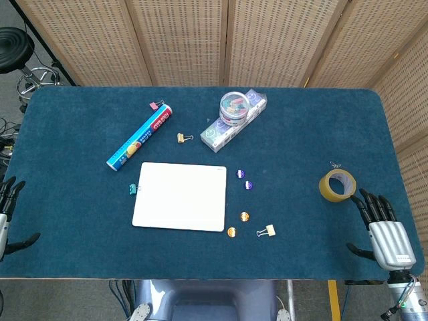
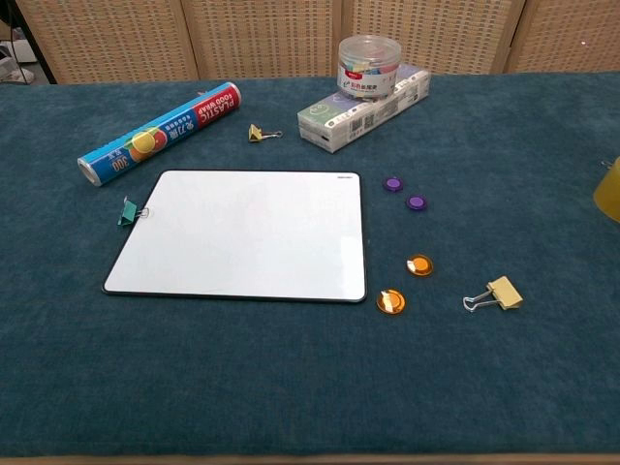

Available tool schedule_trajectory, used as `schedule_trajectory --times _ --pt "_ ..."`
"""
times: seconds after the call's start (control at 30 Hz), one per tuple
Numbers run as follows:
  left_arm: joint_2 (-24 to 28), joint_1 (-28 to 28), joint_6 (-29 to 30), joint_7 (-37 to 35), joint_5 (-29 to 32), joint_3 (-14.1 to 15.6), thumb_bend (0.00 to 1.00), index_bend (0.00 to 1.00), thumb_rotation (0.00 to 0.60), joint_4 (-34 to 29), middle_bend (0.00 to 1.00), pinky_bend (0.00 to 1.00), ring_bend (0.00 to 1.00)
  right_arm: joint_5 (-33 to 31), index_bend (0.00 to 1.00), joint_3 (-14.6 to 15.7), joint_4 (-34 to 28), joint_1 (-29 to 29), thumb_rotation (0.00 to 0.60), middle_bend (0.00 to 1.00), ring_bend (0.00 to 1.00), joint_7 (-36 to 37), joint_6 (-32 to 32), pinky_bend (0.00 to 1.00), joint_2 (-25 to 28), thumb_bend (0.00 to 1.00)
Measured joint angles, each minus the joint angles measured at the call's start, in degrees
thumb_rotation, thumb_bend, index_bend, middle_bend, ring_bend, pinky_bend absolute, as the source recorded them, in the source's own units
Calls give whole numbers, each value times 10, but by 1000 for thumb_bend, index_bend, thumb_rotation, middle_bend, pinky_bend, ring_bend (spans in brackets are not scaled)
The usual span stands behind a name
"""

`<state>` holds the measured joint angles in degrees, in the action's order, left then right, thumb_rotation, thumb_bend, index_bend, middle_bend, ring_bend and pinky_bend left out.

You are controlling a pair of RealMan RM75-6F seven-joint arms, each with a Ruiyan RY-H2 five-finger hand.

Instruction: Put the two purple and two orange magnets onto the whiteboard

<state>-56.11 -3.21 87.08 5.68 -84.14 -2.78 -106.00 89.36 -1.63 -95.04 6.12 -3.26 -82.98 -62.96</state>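
The left hand [image 1: 8, 200] hovers at the table's near left edge, well left of the whiteboard [image 1: 180, 196], fingers apart and holding nothing; reaching in from there it could sweep the small green clip [image 1: 132, 190] touching the whiteboard's left edge and nudge the board askew. The whiteboard itself lies flat and bare, so none of the four magnets is placed yet. Just right of the whiteboard's upper right corner lie the two purple magnets [image 1: 244, 179], close together; grabbing one may knock or drag its neighbour, since they could snap to each other. Right of the whiteboard's lower right corner sit the two orange magnets [image 1: 238, 224], low and flat on the cloth, hard for broad fingers to pinch and likely to slip. Just right of those, the yellow binder clip [image 1: 267, 231] could be caught by mistake. Far right of the whiteboard, the right hand [image 1: 382, 227] hovers open with fingers spread, empty, just beside the tape roll [image 1: 337, 185], which a careless move might bump.
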Motion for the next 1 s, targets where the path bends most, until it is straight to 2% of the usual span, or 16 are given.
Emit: schedule_trajectory --times 0.27,0.5,0.73,1.0 --pt "4 -1 -6 -8 2 0 68 0 600 -1 0 0 0 6 94 1 3 2 600 0 0 -13 -1 0 -8 0" --pt "8 3 8 -22 -8 -1 68 0 600 -1 0 0 0 11 164 -4 6 21 600 0 0 -28 21 0 -23 0" --pt "9 4 7 -23 -5 -2 68 0 600 -2 0 0 0 -14 227 -34 -7 81 600 0 0 -66 97 0 -42 0" --pt "6 1 2 -17 1 -5 68 0 600 -3 0 0 0 -95 267 -83 -12 171 600 0 0 -125 203 0 -87 0"
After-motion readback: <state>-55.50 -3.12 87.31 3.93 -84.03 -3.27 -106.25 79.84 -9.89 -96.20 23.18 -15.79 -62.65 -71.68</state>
